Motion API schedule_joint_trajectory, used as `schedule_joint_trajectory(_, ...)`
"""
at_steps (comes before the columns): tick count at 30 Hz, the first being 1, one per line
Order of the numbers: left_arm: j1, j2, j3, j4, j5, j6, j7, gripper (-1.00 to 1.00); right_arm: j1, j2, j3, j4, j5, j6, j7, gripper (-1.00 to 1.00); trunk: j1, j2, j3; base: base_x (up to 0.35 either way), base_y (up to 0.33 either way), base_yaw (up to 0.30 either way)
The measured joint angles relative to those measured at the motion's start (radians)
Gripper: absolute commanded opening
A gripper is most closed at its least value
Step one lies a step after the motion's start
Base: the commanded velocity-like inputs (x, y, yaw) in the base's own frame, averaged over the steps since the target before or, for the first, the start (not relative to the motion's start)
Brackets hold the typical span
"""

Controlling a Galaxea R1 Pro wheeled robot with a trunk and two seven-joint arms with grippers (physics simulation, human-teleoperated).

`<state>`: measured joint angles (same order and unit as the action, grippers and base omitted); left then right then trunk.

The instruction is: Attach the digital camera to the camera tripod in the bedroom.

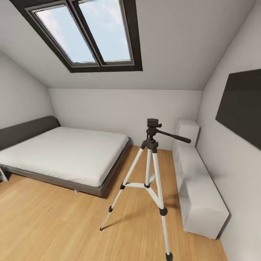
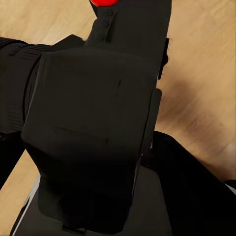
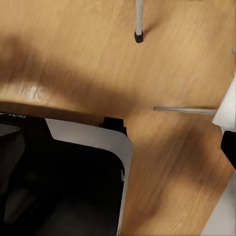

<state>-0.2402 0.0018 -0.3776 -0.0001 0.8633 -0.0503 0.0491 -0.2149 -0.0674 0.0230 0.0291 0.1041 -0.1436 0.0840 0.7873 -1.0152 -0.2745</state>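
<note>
You are facing the camera tripod [image 1: 150, 170], which stands on the wooden floor [image 1: 54, 221] of the bedroom, between the foot corner of the bed [image 1: 69, 152] and the long white cabinet [image 1: 197, 188] along the right wall. Its three legs are splayed wide and braced at mid height, which is why it stands steady by itself. Its black head [image 1: 153, 125] is bare on top, with the pan handle [image 1: 175, 136] pointing toward the cabinet; the mount looks free to take the camera.

In the left wrist view a black boxy body sits right in front of the lens, with a red button [image 2: 104, 2] at its far end. I judge this to be the digital camera [image 2: 93, 128], carried close in the left pincer, and the black fingers show on both sides of it, closed on it.

The right wrist view looks down on the floor past the robot's own dark and white body [image 3: 64, 177]. A tripod foot [image 3: 138, 36] stands near. One of the right pincer's black fingertips is visible there at the right edge, so the pincer is wide open and empty.

Nothing is attached yet. Your next move, as I judge it, is to raise the left arm toward the head.
</note>
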Motion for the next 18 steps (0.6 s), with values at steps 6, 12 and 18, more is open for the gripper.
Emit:
schedule_joint_trajectory(6, 0.000, 0.000, 0.000, 0.000, 0.000, 0.000, 0.000, -1.00, 0.000, -0.001, -0.001, 0.000, -0.001, 0.000, 0.000, 1.00, 0.000, 0.000, 0.000, 0.000, 0.000, 0.053)
schedule_joint_trajectory(12, 0.000, 0.000, 0.000, 0.000, -0.001, 0.000, 0.000, -1.00, 0.000, -0.001, -0.001, 0.000, -0.002, 0.001, 0.000, 1.00, 0.000, 0.000, 0.000, 0.000, 0.000, 0.008)
schedule_joint_trajectory(18, 0.000, -0.003, 0.000, 0.000, -0.001, 0.000, 0.000, -1.00, 0.000, -0.001, -0.001, 0.000, -0.002, 0.002, 0.000, 1.00, 0.000, 0.000, 0.000, 0.000, 0.000, 0.000)
